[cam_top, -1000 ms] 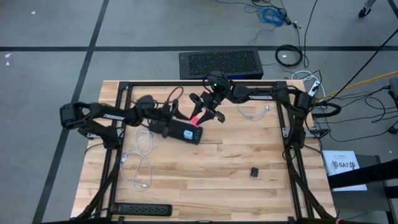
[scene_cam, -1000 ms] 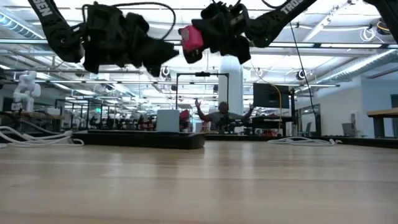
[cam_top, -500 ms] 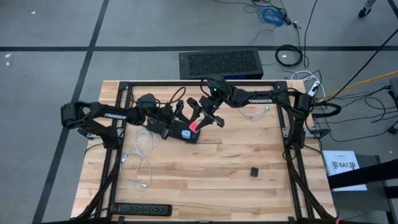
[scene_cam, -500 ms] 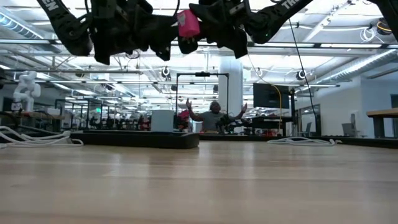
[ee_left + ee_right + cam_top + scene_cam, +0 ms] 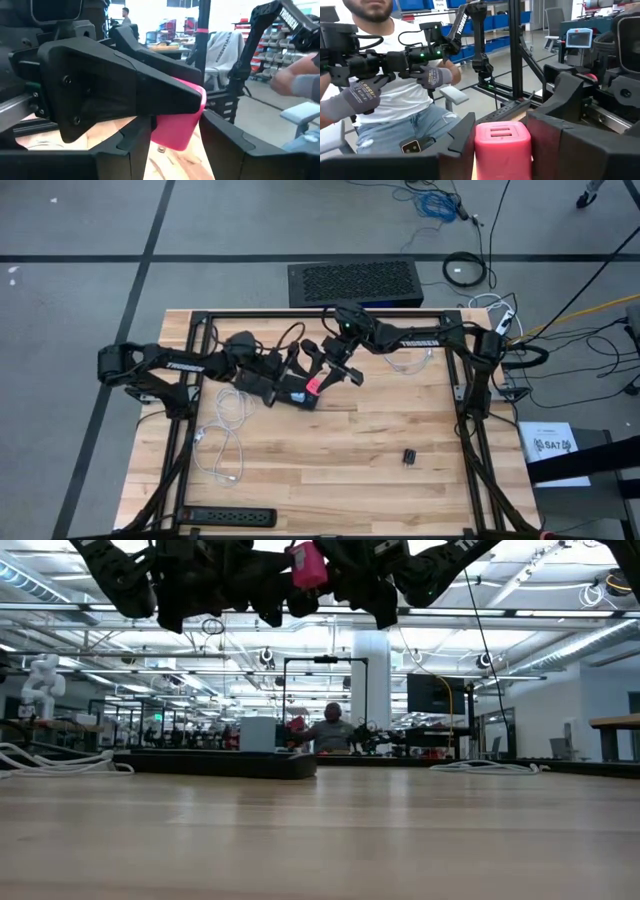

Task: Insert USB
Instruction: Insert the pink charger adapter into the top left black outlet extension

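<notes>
Overall, the light butcher-block wooden table [image 5: 340, 450] carries a black metal frame; both dark arms meet above its rear centre. The left gripper [image 5: 296, 366] reaches in from the left, its fingers part open and empty above a black box-shaped device with a blue label [image 5: 292, 392], which lies on the table. The right gripper [image 5: 328, 365] comes from the right, grasping a pink rectangular USB plug block [image 5: 313, 384] between its two fingers; that block is held well above the device, not touching it. Near the table's front-left corner lies a black power strip [image 5: 228, 518]. A coiled white cable [image 5: 222, 442] rests left of centre. A small black adapter [image 5: 410, 456] lies well apart, front right.
</notes>
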You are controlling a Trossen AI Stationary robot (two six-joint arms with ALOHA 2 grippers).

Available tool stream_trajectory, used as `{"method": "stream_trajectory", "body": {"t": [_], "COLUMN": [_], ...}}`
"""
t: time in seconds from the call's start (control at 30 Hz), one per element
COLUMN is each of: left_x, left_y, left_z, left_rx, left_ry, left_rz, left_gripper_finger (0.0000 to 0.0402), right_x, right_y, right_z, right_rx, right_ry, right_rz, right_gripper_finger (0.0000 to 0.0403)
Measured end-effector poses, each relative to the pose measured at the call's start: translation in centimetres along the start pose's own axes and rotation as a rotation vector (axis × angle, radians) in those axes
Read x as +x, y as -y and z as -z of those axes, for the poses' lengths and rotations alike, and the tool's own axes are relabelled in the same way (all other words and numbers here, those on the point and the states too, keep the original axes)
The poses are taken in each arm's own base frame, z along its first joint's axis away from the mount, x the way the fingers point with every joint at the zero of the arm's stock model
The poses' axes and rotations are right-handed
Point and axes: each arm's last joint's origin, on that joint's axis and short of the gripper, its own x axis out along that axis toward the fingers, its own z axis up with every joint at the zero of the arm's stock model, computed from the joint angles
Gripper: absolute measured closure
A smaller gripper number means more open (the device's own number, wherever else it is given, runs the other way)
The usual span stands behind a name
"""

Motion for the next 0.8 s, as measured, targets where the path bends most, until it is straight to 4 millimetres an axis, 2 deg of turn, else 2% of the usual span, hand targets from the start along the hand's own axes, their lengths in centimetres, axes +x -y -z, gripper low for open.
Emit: {"method": "stream_trajectory", "body": {"t": [0.4,0.63,0.8], "left_x": [1.1,2.8,3.2], "left_y": [0.9,0.5,0.5], "left_z": [-0.1,0.2,0.4], "left_rx": [0.068,0.086,0.124], "left_ry": [0.024,0.017,0.013], "left_rz": [-0.017,0.012,0.01], "left_gripper_finger": [0.0228,0.0228,0.0229], "right_x": [0.1,0.1,0.0], "right_y": [-0.1,-0.2,-0.2], "right_z": [-0.2,-0.2,-0.1], "right_rx": [-0.038,-0.035,-0.031], "right_ry": [0.007,0.009,0.007], "right_rz": [-0.01,-0.057,-0.059], "right_gripper_finger": [0.0285,0.0285,0.0285]}}
